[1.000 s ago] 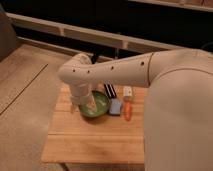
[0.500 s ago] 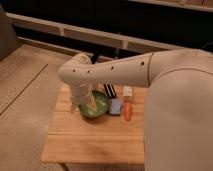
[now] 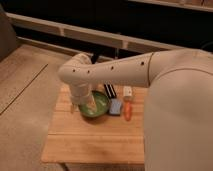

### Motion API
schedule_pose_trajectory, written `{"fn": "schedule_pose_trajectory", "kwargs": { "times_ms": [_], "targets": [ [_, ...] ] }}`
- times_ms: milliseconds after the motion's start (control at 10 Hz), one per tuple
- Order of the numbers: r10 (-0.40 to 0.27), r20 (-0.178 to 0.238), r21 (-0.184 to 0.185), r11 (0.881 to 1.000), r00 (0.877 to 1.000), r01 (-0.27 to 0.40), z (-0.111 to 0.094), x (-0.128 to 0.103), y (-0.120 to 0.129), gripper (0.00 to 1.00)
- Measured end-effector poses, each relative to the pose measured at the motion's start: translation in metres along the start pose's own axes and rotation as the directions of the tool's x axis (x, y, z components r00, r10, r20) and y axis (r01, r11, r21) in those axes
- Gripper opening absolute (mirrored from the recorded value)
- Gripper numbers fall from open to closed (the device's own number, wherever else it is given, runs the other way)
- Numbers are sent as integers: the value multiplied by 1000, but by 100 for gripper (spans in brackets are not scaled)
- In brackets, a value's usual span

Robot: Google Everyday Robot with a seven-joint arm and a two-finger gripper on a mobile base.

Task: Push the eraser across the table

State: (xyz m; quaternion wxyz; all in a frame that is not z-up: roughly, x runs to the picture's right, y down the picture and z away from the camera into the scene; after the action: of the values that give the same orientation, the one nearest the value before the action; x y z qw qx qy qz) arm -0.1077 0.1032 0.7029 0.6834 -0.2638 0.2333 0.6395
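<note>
Your gripper [image 3: 91,106] hangs at centre frame, its pale fingers spread wide over the round green bowl [image 3: 104,111] and holding nothing. The eraser [image 3: 110,90], a dark striped oblong, lies just up and right of the bowl on the seamed bamboo table [image 3: 95,145], near a small white block [image 3: 128,92].
</note>
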Motion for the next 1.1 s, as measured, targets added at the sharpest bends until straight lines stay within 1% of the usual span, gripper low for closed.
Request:
{"fn": "schedule_pose_trajectory", "kwargs": {
  "times_ms": [700, 800, 1100],
  "targets": [
    [0, 1, 0, 1000, 1000, 0, 0, 0, 0, 65],
    [0, 2, 0, 1000, 1000, 0, -1, 0, 0, 58],
    [-2, 4, 0, 1000, 1000, 2, -1, -1, 1, 30]
  ]
}}
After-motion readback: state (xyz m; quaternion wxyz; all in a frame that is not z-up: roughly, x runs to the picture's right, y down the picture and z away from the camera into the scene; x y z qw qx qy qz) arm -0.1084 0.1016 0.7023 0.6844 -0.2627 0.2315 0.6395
